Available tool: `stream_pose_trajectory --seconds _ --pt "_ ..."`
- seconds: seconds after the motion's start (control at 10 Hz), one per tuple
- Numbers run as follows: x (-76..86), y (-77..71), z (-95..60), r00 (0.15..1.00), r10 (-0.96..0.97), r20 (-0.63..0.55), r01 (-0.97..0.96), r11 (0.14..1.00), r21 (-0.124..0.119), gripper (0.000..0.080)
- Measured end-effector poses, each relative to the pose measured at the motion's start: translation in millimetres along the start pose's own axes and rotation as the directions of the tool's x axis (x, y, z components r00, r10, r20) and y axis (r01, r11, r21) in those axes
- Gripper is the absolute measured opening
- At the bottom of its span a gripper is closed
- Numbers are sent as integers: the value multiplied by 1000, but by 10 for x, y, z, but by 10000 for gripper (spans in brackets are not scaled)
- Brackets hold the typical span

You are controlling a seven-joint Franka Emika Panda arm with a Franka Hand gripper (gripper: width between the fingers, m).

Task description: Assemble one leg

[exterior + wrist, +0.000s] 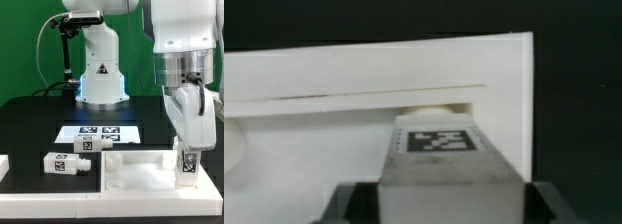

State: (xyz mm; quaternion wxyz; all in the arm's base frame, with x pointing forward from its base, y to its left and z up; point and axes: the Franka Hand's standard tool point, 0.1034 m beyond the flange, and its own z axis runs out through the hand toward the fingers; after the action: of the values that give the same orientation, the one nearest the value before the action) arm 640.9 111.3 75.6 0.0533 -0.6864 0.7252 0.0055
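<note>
My gripper [187, 165] is shut on a white leg [186, 168] with a black-and-white tag and holds it upright over the exterior view's right end of the large flat white panel [140, 172]. In the wrist view the leg [441, 160] sits between my two dark fingers [349, 205], its tagged end pointing at the panel [331, 100], near a round hole [441, 105]. I cannot tell whether the leg touches the panel. Two more legs [66, 165] [92, 143] lie on the black table to the exterior view's left of the panel.
The marker board [98, 132] lies behind the panel, in front of the arm's white base [100, 75]. A white block [3, 165] sits at the exterior view's left edge. A white rail runs just below the panel.
</note>
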Motion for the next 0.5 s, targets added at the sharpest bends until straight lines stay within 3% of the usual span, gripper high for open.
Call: stream_pose_trajectory --seconds 0.1,0.2,0.3,0.4,0.5 --pt "1 0 0 1000 -15 -1 15 1000 0 285" --pt "19 6 -1 979 -206 0 206 978 -8 464" --pt "55 -14 -17 905 -426 4 426 905 -2 583" --pt "97 -20 -14 781 -625 11 625 781 3 583" --pt "136 -11 3 658 -753 21 753 658 7 638"
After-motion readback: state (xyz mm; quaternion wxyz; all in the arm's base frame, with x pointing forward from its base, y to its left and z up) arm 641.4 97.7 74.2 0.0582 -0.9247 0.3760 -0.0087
